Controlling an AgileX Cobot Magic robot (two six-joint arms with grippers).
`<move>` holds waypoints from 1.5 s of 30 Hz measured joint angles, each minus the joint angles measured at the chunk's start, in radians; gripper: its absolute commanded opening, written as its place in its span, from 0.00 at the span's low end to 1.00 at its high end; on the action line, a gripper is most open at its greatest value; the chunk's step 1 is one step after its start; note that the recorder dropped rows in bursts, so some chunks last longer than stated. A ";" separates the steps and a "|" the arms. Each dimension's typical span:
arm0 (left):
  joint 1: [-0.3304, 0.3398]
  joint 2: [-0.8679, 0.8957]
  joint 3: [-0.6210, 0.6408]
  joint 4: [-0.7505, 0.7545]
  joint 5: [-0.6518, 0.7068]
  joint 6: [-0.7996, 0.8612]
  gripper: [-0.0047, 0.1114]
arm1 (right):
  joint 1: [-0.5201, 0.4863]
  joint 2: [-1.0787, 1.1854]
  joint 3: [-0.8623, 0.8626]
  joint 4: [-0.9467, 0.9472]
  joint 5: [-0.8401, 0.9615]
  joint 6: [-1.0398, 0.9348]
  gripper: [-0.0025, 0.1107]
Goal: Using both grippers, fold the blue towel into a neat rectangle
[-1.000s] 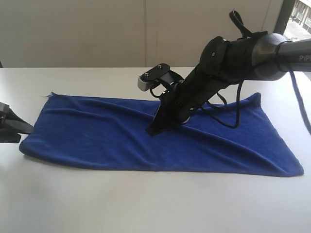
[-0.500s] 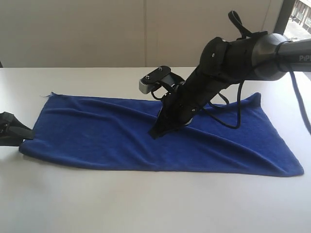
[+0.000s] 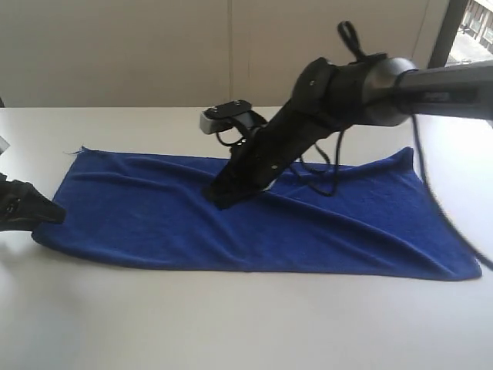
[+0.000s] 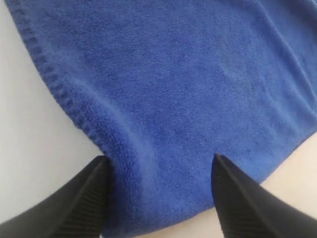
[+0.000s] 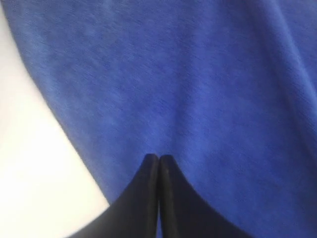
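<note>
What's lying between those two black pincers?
Only the blue towel: the exterior view shows its rumpled cloth from the left pincer at its end to the right pincer mid-towel.

place: lab-like room | cues: white table (image 3: 231, 331), plain wall panels (image 3: 115, 54), window (image 3: 476, 29)

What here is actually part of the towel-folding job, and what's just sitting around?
Part of the job:
- blue towel, spread out
- left gripper, open at the towel's edge
- right gripper, shut, over the towel's middle

Just there:
- white table, under the towel
- wall behind
- window in the corner
</note>
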 measured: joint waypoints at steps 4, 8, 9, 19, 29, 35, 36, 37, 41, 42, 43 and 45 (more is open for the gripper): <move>-0.002 0.000 0.000 0.003 0.007 0.006 0.58 | 0.075 0.126 -0.184 0.032 0.038 0.029 0.02; -0.002 0.000 0.000 0.022 0.020 0.010 0.58 | 0.121 0.238 -0.339 0.039 0.047 0.074 0.02; -0.002 0.000 0.000 0.029 0.022 0.010 0.58 | 0.127 0.266 -0.376 0.041 0.047 0.084 0.02; -0.002 0.000 0.001 0.040 0.104 0.010 0.58 | 0.135 0.480 -0.621 0.114 0.095 0.132 0.02; -0.002 0.000 0.001 0.093 0.250 0.002 0.58 | 0.138 0.506 -0.657 0.075 0.100 0.188 0.02; -0.002 0.000 0.005 -0.010 0.261 0.003 0.58 | 0.138 0.506 -0.657 0.064 0.096 0.206 0.02; -0.002 0.000 0.005 -0.059 0.261 0.018 0.58 | 0.138 0.506 -0.657 0.064 0.096 0.209 0.02; -0.002 0.000 0.005 -0.105 0.261 0.027 0.58 | 0.138 0.506 -0.657 0.064 0.096 0.209 0.02; -0.002 0.000 0.005 -0.385 0.260 0.102 0.58 | 0.132 0.498 -0.657 0.041 0.114 0.209 0.02; -0.002 0.000 0.005 -0.443 0.260 0.128 0.58 | 0.127 0.487 -0.657 -0.002 0.118 0.209 0.02; -0.002 0.002 0.005 -0.476 0.252 0.145 0.58 | 0.127 0.470 -0.657 -0.066 0.121 0.218 0.02; -0.006 0.002 0.005 -0.516 0.209 0.181 0.58 | 0.117 0.427 -0.657 -0.216 0.126 0.256 0.02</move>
